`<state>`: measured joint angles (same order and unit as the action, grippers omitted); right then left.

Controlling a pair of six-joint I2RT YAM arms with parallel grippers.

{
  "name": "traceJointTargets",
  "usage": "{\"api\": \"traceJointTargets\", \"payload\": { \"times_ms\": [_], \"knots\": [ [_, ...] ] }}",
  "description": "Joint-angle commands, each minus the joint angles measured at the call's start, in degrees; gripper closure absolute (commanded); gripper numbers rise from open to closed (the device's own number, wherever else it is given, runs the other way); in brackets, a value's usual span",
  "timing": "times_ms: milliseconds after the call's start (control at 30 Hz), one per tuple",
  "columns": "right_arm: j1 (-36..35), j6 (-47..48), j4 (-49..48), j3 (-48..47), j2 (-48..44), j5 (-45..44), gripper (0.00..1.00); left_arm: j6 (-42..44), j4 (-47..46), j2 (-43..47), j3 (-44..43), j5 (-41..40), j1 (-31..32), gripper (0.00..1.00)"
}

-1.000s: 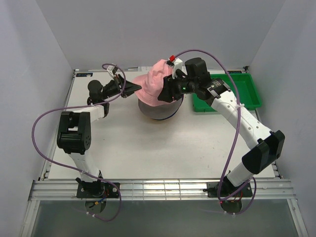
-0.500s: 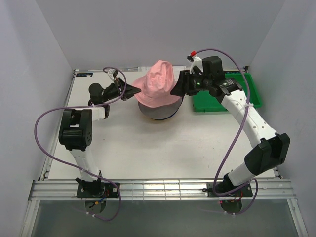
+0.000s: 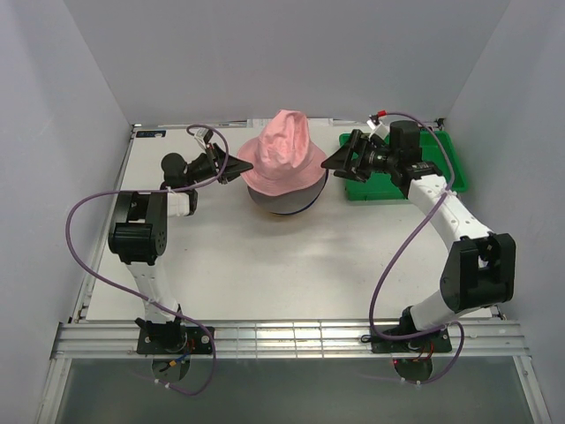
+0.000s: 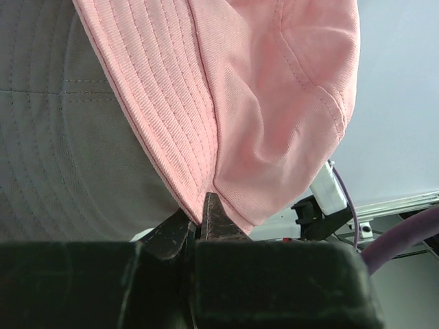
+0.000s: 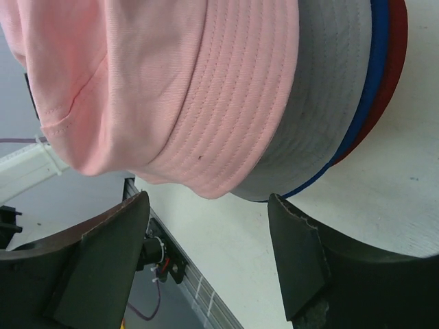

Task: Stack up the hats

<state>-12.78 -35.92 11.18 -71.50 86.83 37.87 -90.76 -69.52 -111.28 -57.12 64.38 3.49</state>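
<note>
Pink fabric now sits free of the right tool (image 3: 340,162): a second ago that tool was pressed against the crown of the pink hat (image 3: 281,150), and it has since drawn back to the right, its jaws spread wide with nothing between them, hanging over the near-left corner of the green bin (image 3: 446,150). The pink hat is still held up by the left tool with its crown upright above the pile at the back middle of the tabletop (image 3: 291,265). The left tool (image 4: 199,223) has barely shifted; it stays pinched shut on the edge of the pink hat's brim at the pile's left side. From the right wrist the brims show in layers under the pink one: the grey hat (image 5: 322,103), then the blue hat (image 5: 374,89), then the dark red hat (image 5: 396,62) lowest against the surface. The tabletop is a plain white board, closed in by pale grey walls (image 3: 265,53) on three sides. Purple cables (image 3: 75,238) loop off both arms, and the right arm's wrist crosses in front of part of the green bin.
</note>
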Motion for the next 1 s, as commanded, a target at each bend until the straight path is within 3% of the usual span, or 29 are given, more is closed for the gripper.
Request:
{"api": "traceJointTargets", "payload": {
  "times_ms": [0, 133, 400, 633, 767, 833, 967],
  "knots": [
    [1.00, -10.12, -14.76, 3.12, -0.52, 4.14, 0.25, 1.20, -2.11, 0.37, 0.70, 1.71, -0.41, 1.00],
    [1.09, -14.70, -22.41, 6.46, 0.97, 3.88, 0.24, 1.38, -2.29, 0.02, 1.14, 1.80, -0.41, 1.00],
    [1.09, -17.16, -25.68, 7.87, 3.87, 2.39, 0.26, 2.17, -2.11, -0.69, 1.84, 1.98, -0.50, 1.00],
    [1.09, -19.09, -28.14, 8.40, 6.07, 1.95, 0.36, 3.04, -1.33, -0.69, 2.45, 1.98, -0.41, 1.00],
    [1.09, -19.45, -28.58, 8.40, 7.13, 2.04, 0.47, 4.01, -0.36, -0.60, 2.72, 1.98, -0.41, 1.00],
    [1.09, -19.45, -28.67, 8.49, 7.39, 2.12, 0.59, 4.36, -0.01, -0.69, 2.81, 1.89, -0.41, 1.00],
    [1.09, -18.57, -27.36, 8.31, 8.18, 1.60, 0.74, 4.80, 0.43, -0.86, 2.98, 1.89, -0.41, 1.00]
  ]
}}
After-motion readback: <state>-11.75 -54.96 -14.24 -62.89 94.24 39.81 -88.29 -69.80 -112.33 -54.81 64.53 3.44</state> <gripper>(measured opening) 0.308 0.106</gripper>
